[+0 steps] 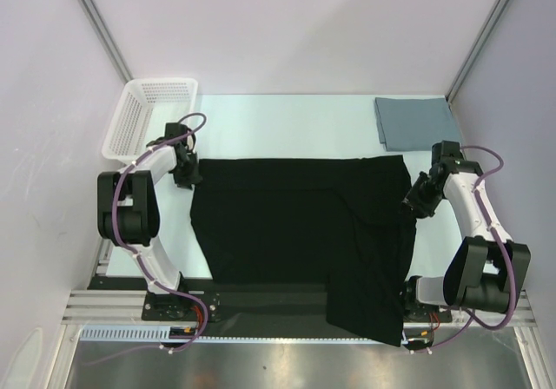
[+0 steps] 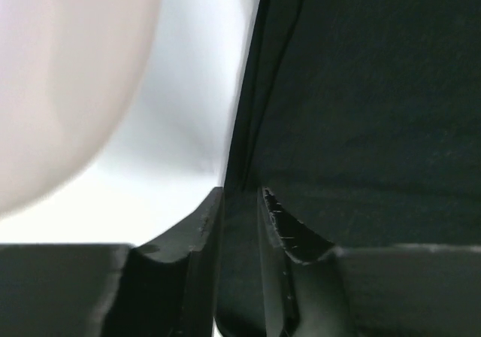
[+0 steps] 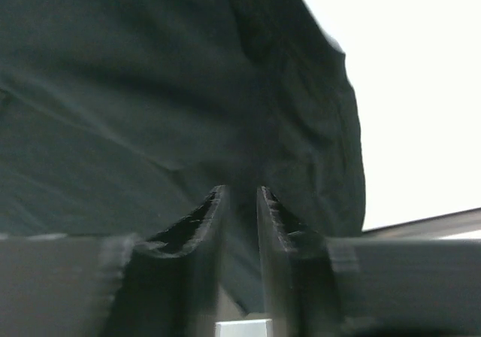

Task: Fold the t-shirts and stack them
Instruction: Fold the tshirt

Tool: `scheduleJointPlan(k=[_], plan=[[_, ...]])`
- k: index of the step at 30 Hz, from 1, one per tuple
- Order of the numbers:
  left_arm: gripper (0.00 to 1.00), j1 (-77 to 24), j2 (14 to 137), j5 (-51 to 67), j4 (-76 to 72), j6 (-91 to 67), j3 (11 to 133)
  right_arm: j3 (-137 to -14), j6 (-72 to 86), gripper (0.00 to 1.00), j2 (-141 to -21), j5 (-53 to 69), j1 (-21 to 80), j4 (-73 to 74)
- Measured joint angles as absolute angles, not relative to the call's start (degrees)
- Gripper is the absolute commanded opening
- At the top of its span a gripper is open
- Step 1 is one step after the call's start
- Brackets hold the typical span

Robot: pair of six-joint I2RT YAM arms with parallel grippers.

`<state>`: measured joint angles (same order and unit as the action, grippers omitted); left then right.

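At the near edge of the bench, right of the middle, a flap of the black shirt hangs over the edge, beside the base of the right arm. From there the shirt lies spread flat across the middle of the bench. Its right part is doubled over on itself in a long fold with a few creases.

The left tool sits at the shirt's far left corner, touching the cloth. In the left wrist view this tool has its jaws a narrow way apart. The shirt's edge runs down into the gap and does not look squeezed.

The right tool sits at the shirt's right edge, a little nearer than its far right corner. In the right wrist view this tool also has its jaws slightly parted. The black cloth bunches just beyond the tips, and a light patch shows through low in the gap. Neither tool has a firm hold that I can see.

At the far right corner of the bench lies the grey-blue shirt, folded into a neat flat rectangle, apart from the black one. At the far left corner a white mesh basket stands tilted at the bench's edge
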<state>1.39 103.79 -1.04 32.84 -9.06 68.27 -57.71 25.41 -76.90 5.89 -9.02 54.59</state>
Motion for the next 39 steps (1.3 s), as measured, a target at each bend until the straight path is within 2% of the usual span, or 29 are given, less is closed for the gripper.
scheduleJointPlan(k=[1, 3, 7, 8, 9, 12, 14, 17, 19, 24, 27, 28, 30, 39], plan=[[0.36, 1.3, 103.5, -1.1, 33.9, -9.2, 68.5, -57.7, 25.6, 0.42, -76.2, 6.5, -9.0, 55.7], [0.45, 1.2, 102.1, -1.2, 35.9, -9.9, 68.8, -57.8, 26.0, 0.47, -74.3, 7.2, -9.1, 57.0], [0.48, 1.2, 95.4, -0.3, 38.5, -11.2, 68.8, -60.8, 26.3, 0.54, -72.4, 7.3, -9.5, 56.2], [0.47, 1.1, 93.4, 0.5, 38.5, -11.6, 68.8, -61.8, 26.0, 0.54, -73.3, 7.3, -9.7, 54.2], [0.47, 1.1, 91.5, 1.5, 38.3, -12.0, 68.8, -62.7, 25.8, 0.58, -74.5, 7.5, -10.0, 52.1], [0.42, -0.3, 88.9, 5.0, 36.5, -13.2, 68.9, -65.6, 23.9, 0.59, -81.5, 7.9, -10.8, 41.6], [0.38, -2.1, 89.9, 7.6, 35.7, -13.6, 69.7, -66.3, 22.5, 0.59, -85.9, 8.3, -11.3, 35.5], [0.38, -4.6, 93.6, 12.3, 33.6, -14.6, 71.0, -66.4, 20.8, 0.59, -91.4, 10.6, -12.2, 28.3], [0.37, -5.5, 95.8, 14.9, 32.5, -15.5, 71.0, -67.0, 20.4, 0.72, -94.1, 12.8, -12.4, 25.7], [0.34, -5.6, 100.2, 19.2, 31.0, -17.7, 71.6, -71.4, 19.1, 0.71, -101.2, 15.7, -12.6, 21.6], [0.34, -5.5, 102.9, 21.6, 29.6, -19.2, 72.1, -72.8, 18.2, 0.61, -103.4, 16.7, -12.6, 20.6], [0.34, -5.5, 103.6, 22.0, 29.2, -19.6, 72.1, -73.4, 17.8, 0.52, -104.2, 17.2, -12.7, 20.2], [0.34, -5.5, 105.1, 23.0, 28.8, -20.1, 72.1, -74.1, 17.4, 0.47, -105.7, 17.9, -12.8, 19.4], [0.33, -5.0, 108.5, 23.1, 29.8, -19.9, 73.2, -74.8, 17.2, 0.49, -110.9, 19.4, -12.9, 18.5]])
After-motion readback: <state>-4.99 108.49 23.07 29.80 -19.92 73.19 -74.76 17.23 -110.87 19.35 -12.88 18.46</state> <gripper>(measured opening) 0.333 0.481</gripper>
